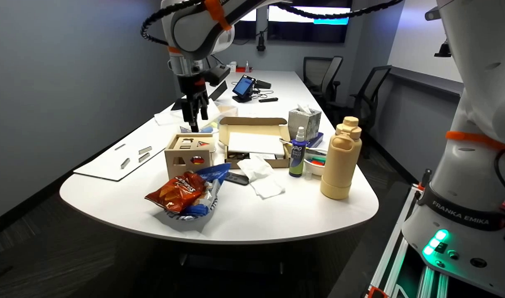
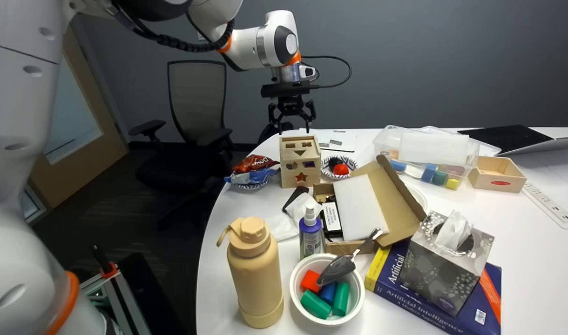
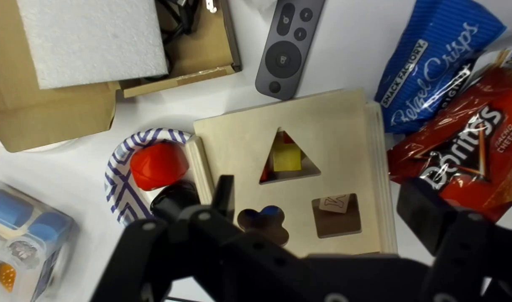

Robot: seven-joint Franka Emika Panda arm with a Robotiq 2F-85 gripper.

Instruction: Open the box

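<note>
The box is a tan wooden cube with shaped cut-outs in its top and sides. It stands upright on the table, also in an exterior view. Its top shows triangle, clover and square holes in the wrist view, with yellow, red and blue pieces and a lettered block inside. The top panel lies flat in place. My gripper points down and is open and empty, just above the box's top toward its far edge in an exterior view. In the wrist view the fingers straddle the top; contact is not visible.
Snack bags in a bowl stand close beside the box. A paper bowl with red and black items touches or nearly touches another side. An open flat cardboard box, a remote, a spray bottle and a tan bottle stand nearby.
</note>
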